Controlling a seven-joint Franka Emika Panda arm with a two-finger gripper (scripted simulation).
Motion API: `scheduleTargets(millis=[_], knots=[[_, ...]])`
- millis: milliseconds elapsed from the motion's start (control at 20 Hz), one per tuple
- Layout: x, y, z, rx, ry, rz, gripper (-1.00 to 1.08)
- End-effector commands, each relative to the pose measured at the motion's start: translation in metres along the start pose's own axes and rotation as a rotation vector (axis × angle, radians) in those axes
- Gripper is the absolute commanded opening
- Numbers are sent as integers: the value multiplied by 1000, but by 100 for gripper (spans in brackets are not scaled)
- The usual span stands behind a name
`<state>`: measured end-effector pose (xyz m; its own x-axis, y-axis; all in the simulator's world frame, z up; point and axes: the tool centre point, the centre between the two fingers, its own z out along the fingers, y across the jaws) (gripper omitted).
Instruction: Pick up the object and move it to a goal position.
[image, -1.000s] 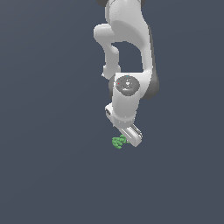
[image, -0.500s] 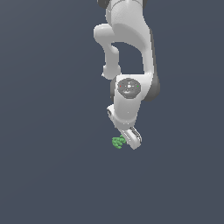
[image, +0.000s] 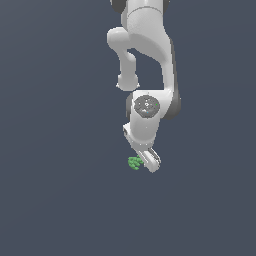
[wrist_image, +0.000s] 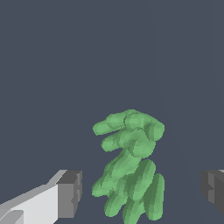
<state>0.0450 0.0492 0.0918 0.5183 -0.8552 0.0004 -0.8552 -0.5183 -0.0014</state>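
Gripper (wrist_image: 140, 192): we see its jaws apart, touching nothing.
Green cluster (wrist_image: 130, 164): lies between our dark pads (wrist_image: 70, 193), clear of both.
Surface (image: 60, 200): plain grey.

The object (wrist_image: 131, 166) is bright green all over, its small lobes shaded darker where they overlap. The end effector (wrist_image: 140, 192) has white bodywork and dark grey finger pads (wrist_image: 70, 192). The arm (image: 147, 60) is glossy white with a grey disc at the wrist joint. The backdrop is a flat slate blue-grey
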Motion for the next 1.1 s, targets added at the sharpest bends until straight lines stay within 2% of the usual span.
scheduleTargets(millis=[0, 400, 450, 1050], knots=[[0, 1, 15, -1, -1, 1, 100], [0, 0, 32, -1, 0, 3, 100], [0, 0, 32, -1, 0, 3, -100], [1, 0, 31, 0, 0, 2, -100]])
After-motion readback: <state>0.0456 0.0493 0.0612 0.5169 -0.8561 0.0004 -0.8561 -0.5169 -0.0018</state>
